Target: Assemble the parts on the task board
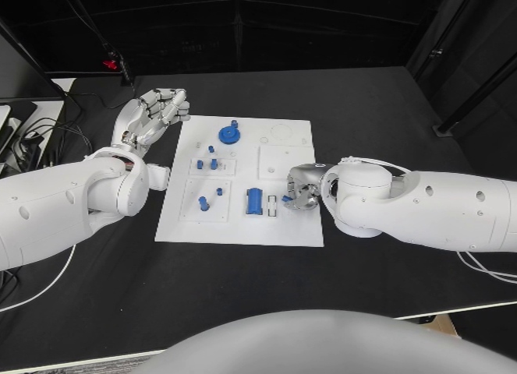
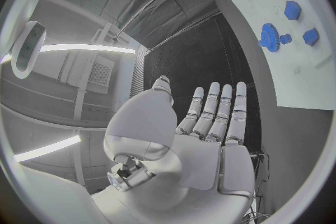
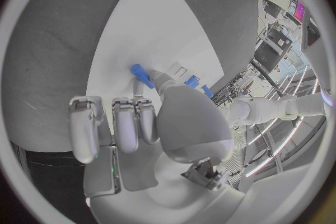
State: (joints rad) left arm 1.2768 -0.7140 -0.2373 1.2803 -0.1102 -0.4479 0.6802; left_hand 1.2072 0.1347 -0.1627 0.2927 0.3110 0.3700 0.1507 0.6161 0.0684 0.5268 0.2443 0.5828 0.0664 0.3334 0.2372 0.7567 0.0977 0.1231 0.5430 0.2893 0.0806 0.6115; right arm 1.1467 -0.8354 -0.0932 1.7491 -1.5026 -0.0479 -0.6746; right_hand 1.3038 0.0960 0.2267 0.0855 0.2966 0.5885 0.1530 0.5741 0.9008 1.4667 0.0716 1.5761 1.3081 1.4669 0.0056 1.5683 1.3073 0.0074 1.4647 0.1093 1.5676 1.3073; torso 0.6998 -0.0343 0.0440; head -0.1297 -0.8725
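The white task board (image 1: 242,226) is seen lying flat in the middle of the black counter (image 1: 359,101), its long sides running away from the robot. An elongated blue part (image 1: 255,201) is set near the board's near right portion, its long axis running along the board's length, away from the robot. A blue gear (image 1: 229,135) with a raised hub is found toward the far end of the board, and several small blue pegs (image 1: 212,164) are stood upright in the left-hand blocks, between the gear and the near edge.

The right hand (image 1: 301,192) is placed over the board's right side, just beside the long blue part; its fingers (image 3: 126,123) are curled in and a blue piece (image 3: 141,75) is held between the thumb and a finger above the board.

The left hand (image 1: 155,111) is held off the board's far left corner, above the counter, with its fingers (image 2: 217,112) slightly bent and side by side and nothing held in it.

Black cables (image 1: 39,136) are seen at the counter's left edge, well apart from the board.
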